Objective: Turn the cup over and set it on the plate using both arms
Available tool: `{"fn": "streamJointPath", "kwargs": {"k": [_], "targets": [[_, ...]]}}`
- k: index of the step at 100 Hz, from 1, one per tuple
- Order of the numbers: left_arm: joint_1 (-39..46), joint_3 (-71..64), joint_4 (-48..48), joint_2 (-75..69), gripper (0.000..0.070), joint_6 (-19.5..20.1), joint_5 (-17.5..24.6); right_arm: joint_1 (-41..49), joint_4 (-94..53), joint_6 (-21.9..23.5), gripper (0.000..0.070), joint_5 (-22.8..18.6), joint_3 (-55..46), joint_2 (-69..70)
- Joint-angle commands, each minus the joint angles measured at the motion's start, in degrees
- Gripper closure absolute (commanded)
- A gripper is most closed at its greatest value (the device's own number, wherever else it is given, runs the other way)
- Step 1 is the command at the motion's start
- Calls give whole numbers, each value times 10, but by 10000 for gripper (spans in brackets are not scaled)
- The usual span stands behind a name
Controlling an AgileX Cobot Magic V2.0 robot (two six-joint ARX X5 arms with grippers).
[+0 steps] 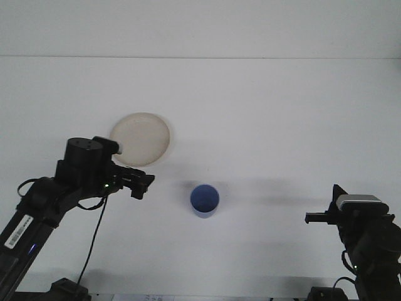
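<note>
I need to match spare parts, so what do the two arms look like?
Both arms are black. The left arm has a round joint housing, a small green light, a trailing black cable and a white label. The right arm carries a grey-topped block above its gripper.

Black jointed arms (44,200), green indicator lights, dangling black cables, silver-capped wrists.

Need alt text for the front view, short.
A blue cup stands open side up on a white table, with a cream plate behind it to the left. The left gripper reaches toward the cup; the right gripper sits far right.
</note>
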Motion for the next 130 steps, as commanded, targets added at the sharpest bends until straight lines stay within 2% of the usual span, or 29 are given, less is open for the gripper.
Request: {"fn": "streamJointPath", "kwargs": {"k": [1,35,48,66,82,90,93,103,107,130], "targets": [[-35,26,8,25,264,2,-2,0,4,8,700,-2,5,3],[-169,113,3,178,263,25,-50,0,4,8,700,-7,5,3],[-192,128,-12,221,264,34,-54,0,4,8,700,-7,5,3],[-209,129,-13,263,264,45,-109,0,4,8,700,-7,5,3],[-210,129,-4,294,272,46,-109,0,4,8,700,-7,5,3],[-210,129,-3,309,306,47,-109,0,4,8,700,-7,5,3],[-210,129,-3,313,353,47,-109,0,4,8,700,-7,5,3],[-211,129,-2,323,619,51,-109,0,4,8,700,-7,5,3],[-211,129,-2,324,693,52,-109,0,4,8,700,-7,5,3],[-190,168,-24,321,696,61,-112,0,4,8,700,-6,5,3]]}}
